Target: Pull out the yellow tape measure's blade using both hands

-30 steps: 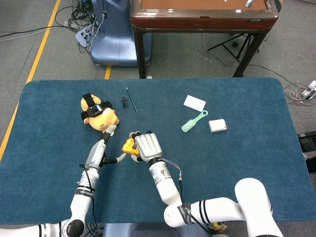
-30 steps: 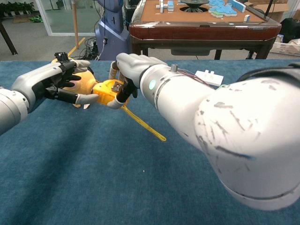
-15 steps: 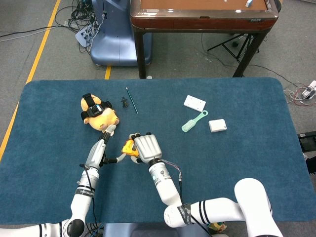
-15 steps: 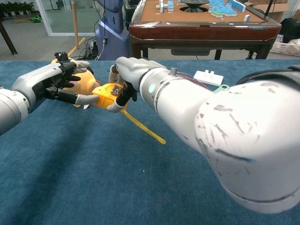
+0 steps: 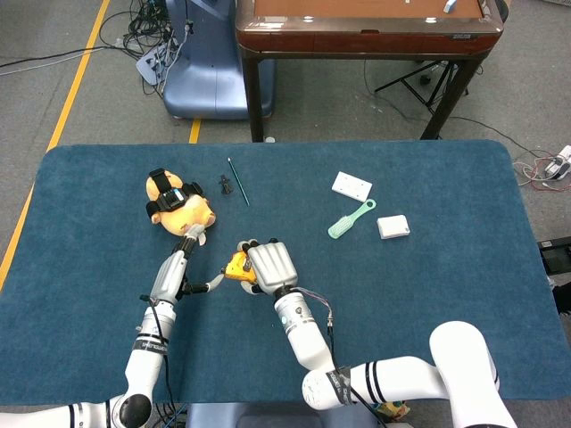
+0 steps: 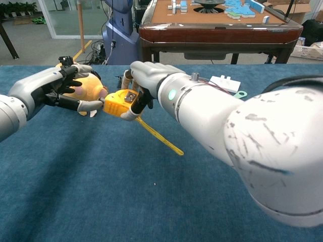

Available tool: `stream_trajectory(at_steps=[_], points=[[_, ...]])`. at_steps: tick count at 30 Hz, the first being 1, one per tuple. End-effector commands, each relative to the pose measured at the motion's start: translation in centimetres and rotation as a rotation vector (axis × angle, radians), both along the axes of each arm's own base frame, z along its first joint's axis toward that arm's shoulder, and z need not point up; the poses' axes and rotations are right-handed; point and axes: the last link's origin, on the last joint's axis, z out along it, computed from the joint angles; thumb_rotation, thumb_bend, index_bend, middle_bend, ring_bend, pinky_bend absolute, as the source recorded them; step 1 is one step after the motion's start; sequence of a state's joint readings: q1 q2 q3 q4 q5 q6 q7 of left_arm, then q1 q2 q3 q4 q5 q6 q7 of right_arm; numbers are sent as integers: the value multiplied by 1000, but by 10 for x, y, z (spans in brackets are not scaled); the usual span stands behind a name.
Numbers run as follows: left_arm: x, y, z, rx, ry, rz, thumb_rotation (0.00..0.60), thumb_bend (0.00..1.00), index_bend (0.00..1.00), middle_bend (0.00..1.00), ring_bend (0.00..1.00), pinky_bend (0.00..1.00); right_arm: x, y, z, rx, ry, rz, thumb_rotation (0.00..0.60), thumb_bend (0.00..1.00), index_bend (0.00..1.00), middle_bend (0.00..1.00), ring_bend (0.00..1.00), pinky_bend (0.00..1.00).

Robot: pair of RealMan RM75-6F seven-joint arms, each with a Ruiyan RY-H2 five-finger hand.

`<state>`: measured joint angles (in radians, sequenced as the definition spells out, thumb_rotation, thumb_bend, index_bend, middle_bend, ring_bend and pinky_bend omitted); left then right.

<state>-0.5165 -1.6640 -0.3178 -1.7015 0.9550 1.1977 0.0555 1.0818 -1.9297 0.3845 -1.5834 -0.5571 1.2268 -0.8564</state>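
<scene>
The yellow tape measure (image 6: 120, 103) (image 5: 235, 264) is lifted a little above the blue table, and my right hand (image 6: 145, 79) (image 5: 269, 265) grips its case from above and the right. Its yellow wrist strap runs out from under that hand, slanting down to the table at the lower right. My left hand (image 6: 59, 88) (image 5: 175, 270) is just left of the case. Its outstretched thumb is at the metal end of the tape, just coming out of the case's left side; the other fingers are loosely curled and hold nothing.
An orange plush toy (image 5: 179, 204) (image 6: 87, 86) lies right behind my left hand. Further back on the table (image 5: 428, 294) lie a thin green stick (image 5: 237, 181), a white plate (image 5: 351, 186), a green brush (image 5: 351, 218) and a white box (image 5: 393, 226).
My right hand has carried the tape measure slightly right, and the strap has shifted with it. My left hand has moved slightly left, drawing the tape's end out of the case.
</scene>
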Motion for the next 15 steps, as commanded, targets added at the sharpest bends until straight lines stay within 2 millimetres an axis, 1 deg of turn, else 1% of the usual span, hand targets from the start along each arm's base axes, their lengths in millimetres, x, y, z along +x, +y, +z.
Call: stream_trajectory(at_steps=[1,15], points=[[-1,1,0,3,-2,5,600,215,0,0,0,0,-2,0,1,-1,-1,-3,600,668,658,664,594,294],[-6,4,3,13,-6,30,600,215,0,0,0,0,-8,-1,4,8,5,-12,600,669,666,671,604,294]])
